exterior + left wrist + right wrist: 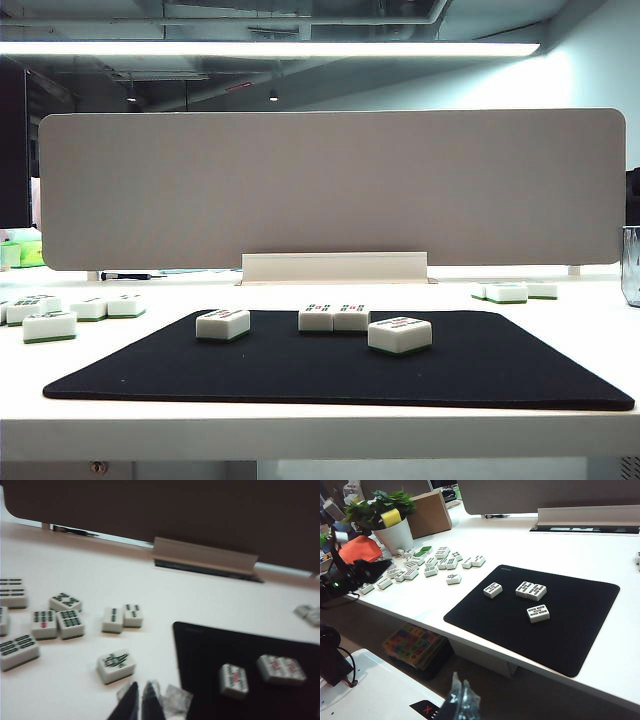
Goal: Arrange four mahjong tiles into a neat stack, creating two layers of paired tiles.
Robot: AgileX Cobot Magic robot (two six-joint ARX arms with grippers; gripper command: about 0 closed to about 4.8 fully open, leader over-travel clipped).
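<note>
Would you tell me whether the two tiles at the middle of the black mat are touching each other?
Touching. The right wrist view shows the left middle tile and right middle tile flush side by side, no black mat between them; the exterior view agrees.

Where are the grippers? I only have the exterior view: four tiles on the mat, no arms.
Observer: The left gripper hangs outside your view, back toward the robot and well to the left of the mat. Its jaws are shut and empty.
Operator: Right one?
Observer: The right gripper is off the table, low in front of its near edge. Jaws look closed, holding nothing.
Operator: Anything near the left one?
Observer: A loose tile with a green mark lies just ahead of it, off the mat.
</note>
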